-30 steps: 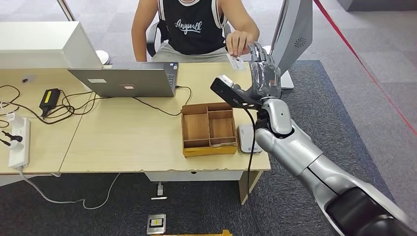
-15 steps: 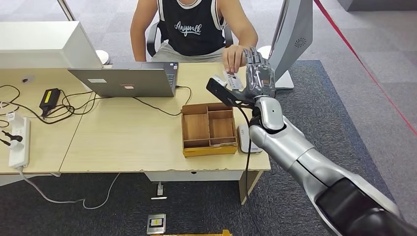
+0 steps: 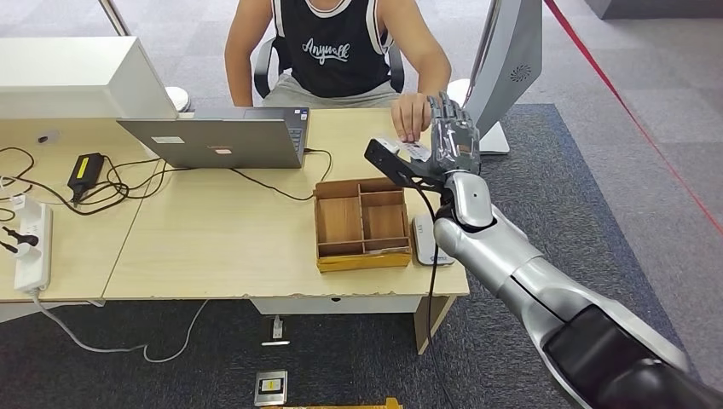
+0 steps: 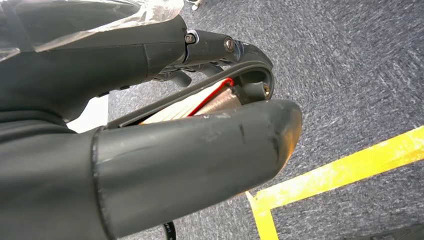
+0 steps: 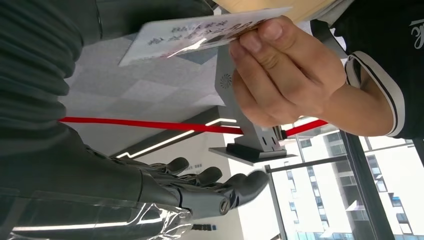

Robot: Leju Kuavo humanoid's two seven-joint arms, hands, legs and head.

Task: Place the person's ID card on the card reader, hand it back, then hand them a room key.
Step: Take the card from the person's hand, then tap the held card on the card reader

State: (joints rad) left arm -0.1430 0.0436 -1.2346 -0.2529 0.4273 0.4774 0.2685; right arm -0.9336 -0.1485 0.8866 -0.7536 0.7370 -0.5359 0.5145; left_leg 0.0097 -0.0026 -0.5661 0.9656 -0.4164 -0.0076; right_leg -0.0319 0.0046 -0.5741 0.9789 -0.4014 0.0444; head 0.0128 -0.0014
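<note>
My right hand (image 3: 449,136) is raised over the desk's far right side, palm toward the seated person, fingers (image 5: 210,182) spread and straight. The person's hand (image 3: 412,115) holds a white ID card (image 3: 415,151) against my palm side; in the right wrist view their fingers (image 5: 280,70) pinch the card (image 5: 200,30) beside my thumb (image 5: 35,55), and my fingers stay apart from it. The grey card reader (image 3: 426,243) lies on the desk right of the wooden box (image 3: 362,223). My left hand (image 4: 165,125) hangs over the carpet, holding nothing.
An open laptop (image 3: 217,141) sits at the desk's back, with cables and a power strip (image 3: 32,247) to the left. A grey monitor stand (image 3: 511,60) rises just behind my right hand. Yellow tape (image 4: 340,172) marks the carpet.
The person's hand has moved the card from beside my fingers down to my palm. My right hand shifted slightly left and lower, and is still moving.
</note>
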